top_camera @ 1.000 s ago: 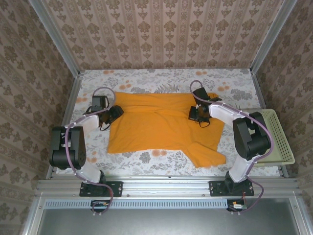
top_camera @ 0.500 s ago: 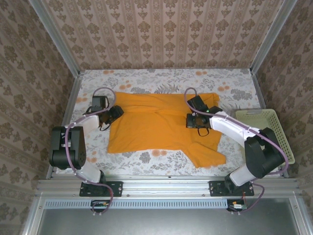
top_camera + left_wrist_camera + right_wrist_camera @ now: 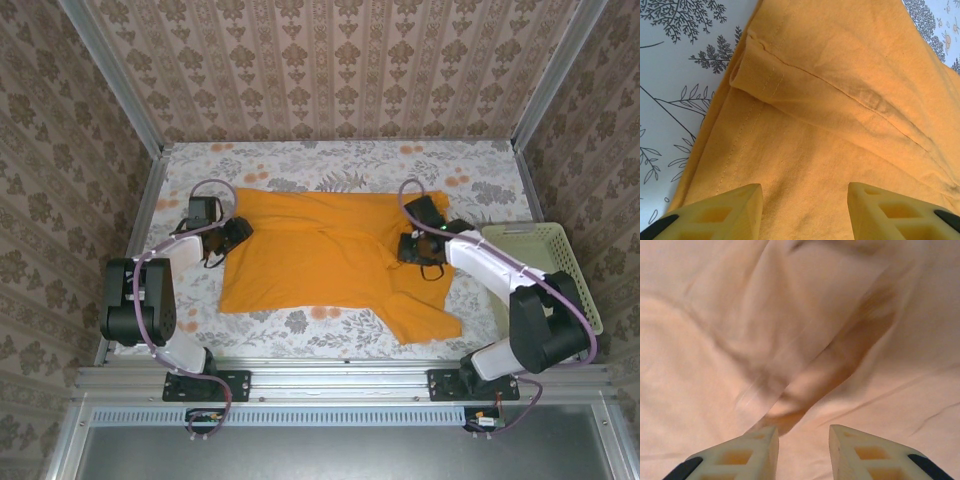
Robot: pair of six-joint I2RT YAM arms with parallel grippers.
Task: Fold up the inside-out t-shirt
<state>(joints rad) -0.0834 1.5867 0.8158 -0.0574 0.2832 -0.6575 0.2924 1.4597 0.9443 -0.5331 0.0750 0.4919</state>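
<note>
Mustard-orange t-shirt (image 3: 320,250), partly folded on the floral table (image 3: 300,165); its cloth is blurred beneath the right gripper (image 3: 803,432). That and the left gripper (image 3: 804,192) are seen parted, nothing held.

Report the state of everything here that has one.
t-shirt: partly folded, its far side turned in, no print showing.
basket: upright, looks empty.
left end effector: open, over the t-shirt's left edge.
right end effector: open, low over the t-shirt's right side.
</note>
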